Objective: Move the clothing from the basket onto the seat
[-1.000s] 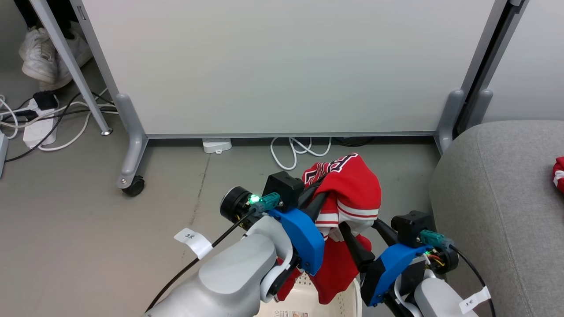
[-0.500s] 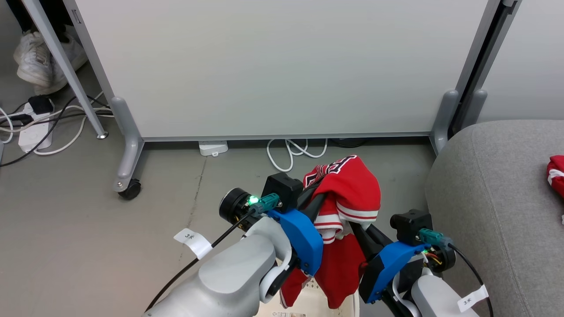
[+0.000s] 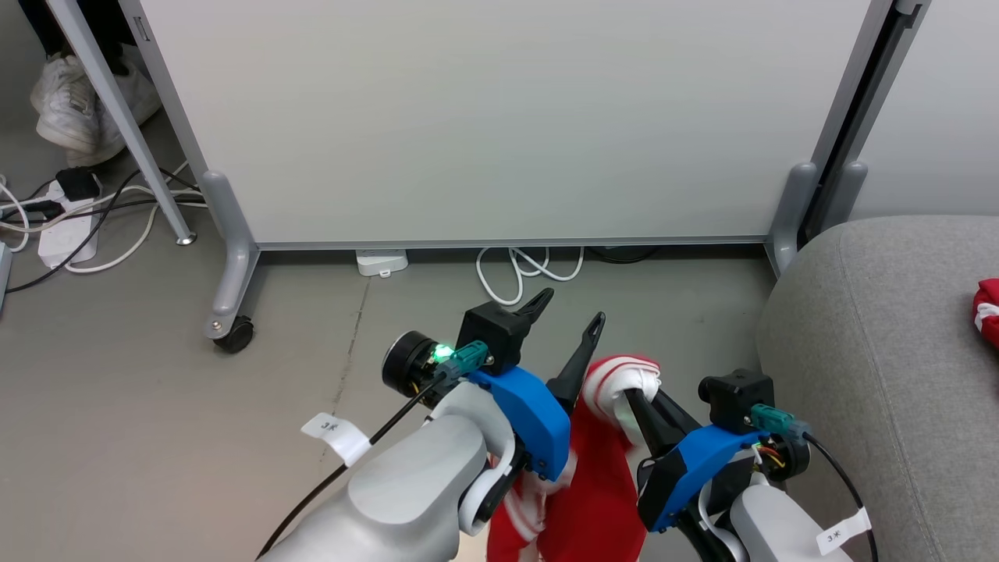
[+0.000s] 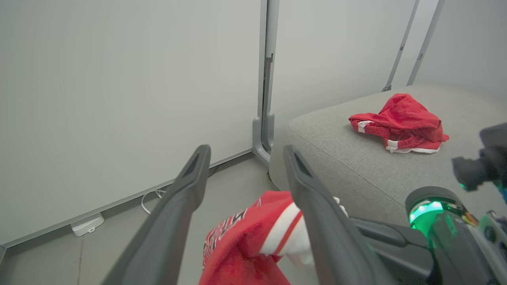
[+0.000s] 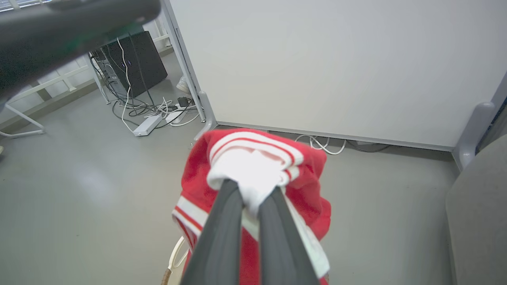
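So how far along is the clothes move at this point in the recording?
Done: the first red garment lies on the grey seat. In hand: the second red garment hangs from the right gripper, which is shut on its white-trimmed edge; the left gripper stands open beside it, holding nothing. Left: carry this one over to the seat and release it.

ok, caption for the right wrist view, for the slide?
Right hand shut on a red, white-trimmed garment, held above the grey floor before a white partition.
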You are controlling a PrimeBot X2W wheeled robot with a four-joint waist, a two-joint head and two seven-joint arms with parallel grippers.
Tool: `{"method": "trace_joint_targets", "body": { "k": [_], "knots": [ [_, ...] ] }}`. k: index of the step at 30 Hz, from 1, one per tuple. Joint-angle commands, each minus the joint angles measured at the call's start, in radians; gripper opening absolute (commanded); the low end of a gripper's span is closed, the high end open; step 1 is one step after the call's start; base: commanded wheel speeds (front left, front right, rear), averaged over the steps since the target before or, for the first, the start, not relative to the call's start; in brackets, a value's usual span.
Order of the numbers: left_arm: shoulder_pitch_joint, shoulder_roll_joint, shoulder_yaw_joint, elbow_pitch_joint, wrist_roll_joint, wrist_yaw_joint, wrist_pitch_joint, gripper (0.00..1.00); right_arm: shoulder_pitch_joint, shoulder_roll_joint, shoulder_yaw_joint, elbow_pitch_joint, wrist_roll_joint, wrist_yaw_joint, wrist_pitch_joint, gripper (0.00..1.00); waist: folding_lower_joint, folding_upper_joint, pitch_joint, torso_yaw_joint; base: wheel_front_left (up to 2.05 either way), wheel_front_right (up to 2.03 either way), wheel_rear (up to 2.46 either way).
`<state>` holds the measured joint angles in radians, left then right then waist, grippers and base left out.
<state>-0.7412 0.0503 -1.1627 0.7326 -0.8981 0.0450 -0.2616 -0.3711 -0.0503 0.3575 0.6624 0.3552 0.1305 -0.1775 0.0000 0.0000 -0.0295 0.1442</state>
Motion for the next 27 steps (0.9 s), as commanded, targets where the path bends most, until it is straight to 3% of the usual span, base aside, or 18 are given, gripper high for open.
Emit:
{"method": "trace_joint_targets", "body": {
  "k": [1, 9, 17, 20, 27],
  "knots": [
    [0.016, 0.002, 0.015, -0.008, 0.013, 0.006, -0.004, 1.00, -0.015, 0.000, -0.004, -0.001, 0.005, 0.001, -0.009, 0.00, 0.0000, 0.0000, 0.000, 0.000, 0.00, 0.00, 0.00],
    [0.153, 0.043, 0.206, -0.152, 0.161, 0.054, -0.005, 1.00, -0.014, 0.000, -0.025, -0.014, -0.018, 0.001, -0.021, 0.00, 0.0000, 0.0000, 0.005, 0.003, 0.00, 0.00, 0.00],
    [0.350, 0.077, 0.414, -0.296, 0.323, 0.071, -0.004, 1.00, -0.009, 0.000, -0.056, -0.040, -0.044, 0.001, -0.026, 0.00, 0.0000, 0.0000, 0.010, 0.000, 0.00, 0.00, 0.00],
    [0.424, 0.085, 0.486, -0.344, 0.380, 0.059, -0.004, 1.00, -0.004, 0.000, -0.063, -0.056, -0.048, 0.001, -0.022, 0.00, 0.0000, 0.0000, 0.011, -0.004, 0.00, 0.00, 0.00],
    [0.593, 0.080, 0.642, -0.428, 0.500, -0.037, -0.004, 1.00, 0.012, 0.000, -0.081, -0.091, -0.063, 0.001, -0.010, 0.00, 0.0000, 0.0000, 0.012, -0.009, 0.00, 0.00, 0.00]
  ]
}}
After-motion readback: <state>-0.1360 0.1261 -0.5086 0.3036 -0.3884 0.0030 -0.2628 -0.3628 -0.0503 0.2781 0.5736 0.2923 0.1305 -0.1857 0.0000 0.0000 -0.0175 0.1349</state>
